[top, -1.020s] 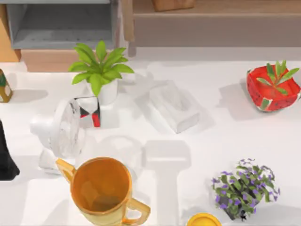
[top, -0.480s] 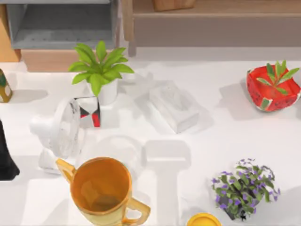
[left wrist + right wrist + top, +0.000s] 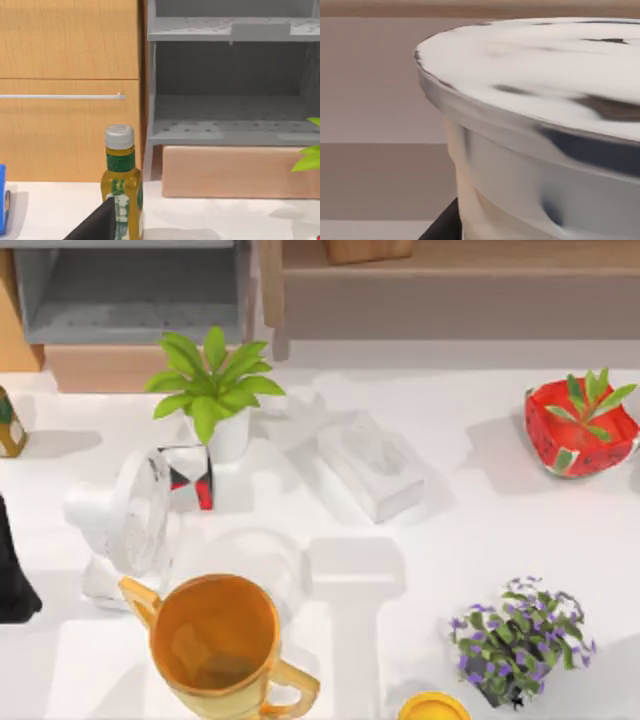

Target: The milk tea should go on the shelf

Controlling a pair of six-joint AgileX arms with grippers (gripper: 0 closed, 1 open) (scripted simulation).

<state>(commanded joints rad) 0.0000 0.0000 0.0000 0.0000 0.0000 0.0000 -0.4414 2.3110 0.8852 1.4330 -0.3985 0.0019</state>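
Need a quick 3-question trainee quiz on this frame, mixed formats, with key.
1. True or false: the shelf stands along the far edge of the table in the top view.
2. In the left wrist view, the cap of the oil bottle is: A silver, B red, C black.
3. Fill in: the flowering plant at the top view's near right has ___ blooms.

Key: 1 true; 2 A; 3 purple.
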